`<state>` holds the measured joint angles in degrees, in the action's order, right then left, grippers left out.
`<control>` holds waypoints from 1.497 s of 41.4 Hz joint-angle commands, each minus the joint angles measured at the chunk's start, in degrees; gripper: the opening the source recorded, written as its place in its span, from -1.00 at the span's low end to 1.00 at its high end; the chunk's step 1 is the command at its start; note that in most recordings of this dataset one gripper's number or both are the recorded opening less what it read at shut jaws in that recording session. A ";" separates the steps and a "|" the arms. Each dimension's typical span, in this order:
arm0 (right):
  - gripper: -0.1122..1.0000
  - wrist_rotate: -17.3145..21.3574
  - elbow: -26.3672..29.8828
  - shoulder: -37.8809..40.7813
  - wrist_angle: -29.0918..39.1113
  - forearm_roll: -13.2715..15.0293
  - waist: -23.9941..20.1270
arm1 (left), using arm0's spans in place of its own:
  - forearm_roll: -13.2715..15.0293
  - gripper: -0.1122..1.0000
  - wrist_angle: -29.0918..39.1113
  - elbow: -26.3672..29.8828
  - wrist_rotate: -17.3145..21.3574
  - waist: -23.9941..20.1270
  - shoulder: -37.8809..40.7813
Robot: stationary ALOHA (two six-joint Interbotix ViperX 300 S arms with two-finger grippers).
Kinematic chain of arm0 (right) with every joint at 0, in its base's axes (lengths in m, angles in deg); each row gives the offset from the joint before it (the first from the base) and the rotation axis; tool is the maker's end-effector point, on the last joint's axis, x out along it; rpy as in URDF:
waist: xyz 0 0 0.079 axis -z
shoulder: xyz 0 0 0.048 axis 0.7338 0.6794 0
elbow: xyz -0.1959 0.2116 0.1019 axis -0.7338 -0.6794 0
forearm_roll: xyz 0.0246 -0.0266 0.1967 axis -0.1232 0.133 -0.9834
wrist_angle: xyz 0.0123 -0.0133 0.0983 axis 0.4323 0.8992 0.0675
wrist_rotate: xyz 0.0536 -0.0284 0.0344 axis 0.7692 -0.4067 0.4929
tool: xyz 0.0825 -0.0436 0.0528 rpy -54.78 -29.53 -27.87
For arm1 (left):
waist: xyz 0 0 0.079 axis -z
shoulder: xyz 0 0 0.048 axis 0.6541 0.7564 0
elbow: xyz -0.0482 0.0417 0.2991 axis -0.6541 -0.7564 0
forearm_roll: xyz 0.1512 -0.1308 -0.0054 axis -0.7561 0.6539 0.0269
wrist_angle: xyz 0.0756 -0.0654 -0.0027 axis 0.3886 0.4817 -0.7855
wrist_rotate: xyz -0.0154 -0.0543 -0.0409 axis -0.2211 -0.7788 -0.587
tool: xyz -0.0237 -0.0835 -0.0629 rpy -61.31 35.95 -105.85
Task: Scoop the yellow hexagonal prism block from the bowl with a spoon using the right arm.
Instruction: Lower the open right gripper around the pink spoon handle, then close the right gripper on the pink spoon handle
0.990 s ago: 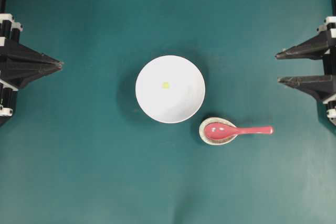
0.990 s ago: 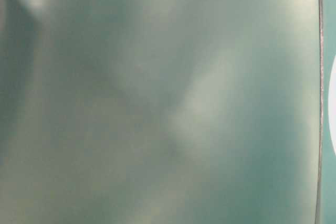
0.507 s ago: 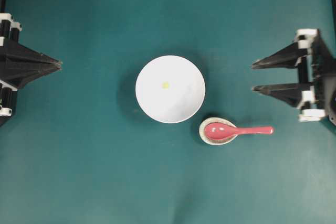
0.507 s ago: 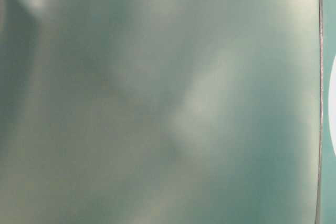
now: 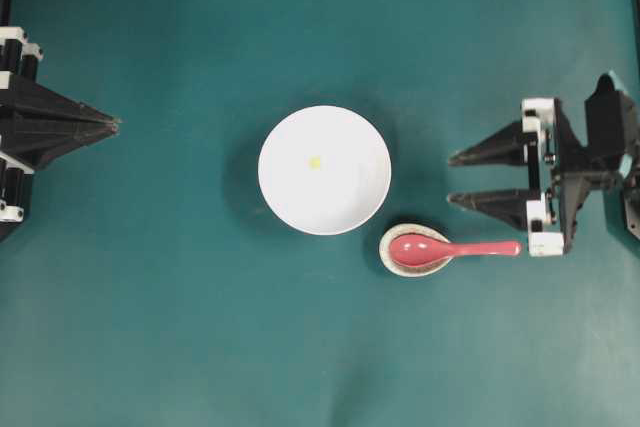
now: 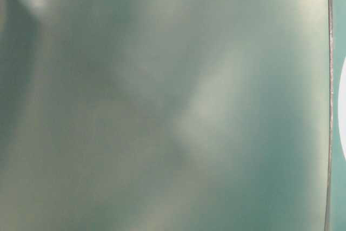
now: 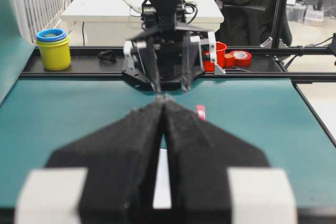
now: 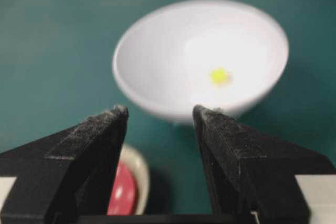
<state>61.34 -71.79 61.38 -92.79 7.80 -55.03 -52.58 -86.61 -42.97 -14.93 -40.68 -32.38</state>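
The tiny pale-yellow hexagonal prism block [image 5: 315, 162] is seen lying inside the large round white bowl [image 5: 350, 207], slightly left of its centre and untouched. Just beside the bowl, at its lower right, the glossy pink-red soup spoon [image 5: 450, 249] is laid w/ its oval head in the small speckled teardrop-shaped spoon rest [image 5: 386, 253], handle pointed toward the right arm's side of the teal surface [image 5: 180, 327].

Compared w/ a second ago, the right gripper [image 5: 453, 178] has been brought in from the right edge toward the middle, approx. halfway to the bowl, and is now placed just above the handle's end in the overhead view. Its jaws are spread wide and nothing is held between them; in the right wrist view the bowl and block are framed through the gap. The left gripper [image 5: 112, 123] is unchanged at the left edge, jaws pressed together, empty.

So the approach to the spoon is judged to be under way; no grasp is yet made. Next, the jaws would prob. need to be lowered over the handle. The table-level view is blurred and nothing useful is given by it.
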 commanded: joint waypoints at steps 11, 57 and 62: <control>0.24 -0.18 -3.25 7.38 -13.54 -11.87 -11.78 | -0.18 -0.79 -0.26 1.23 -0.09 0.09 0.35; 0.24 -0.18 -1.58 21.97 -18.11 -23.12 -23.82 | -0.18 -0.79 1.76 1.23 -0.18 0.09 0.26; 0.24 -0.18 -1.58 21.97 -17.14 -23.12 -23.82 | -0.09 -0.79 1.93 1.14 -0.18 0.09 0.35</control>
<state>61.25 -73.81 83.88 -110.10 -15.14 -78.58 -52.67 -84.41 -42.97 -15.02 -40.68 -32.38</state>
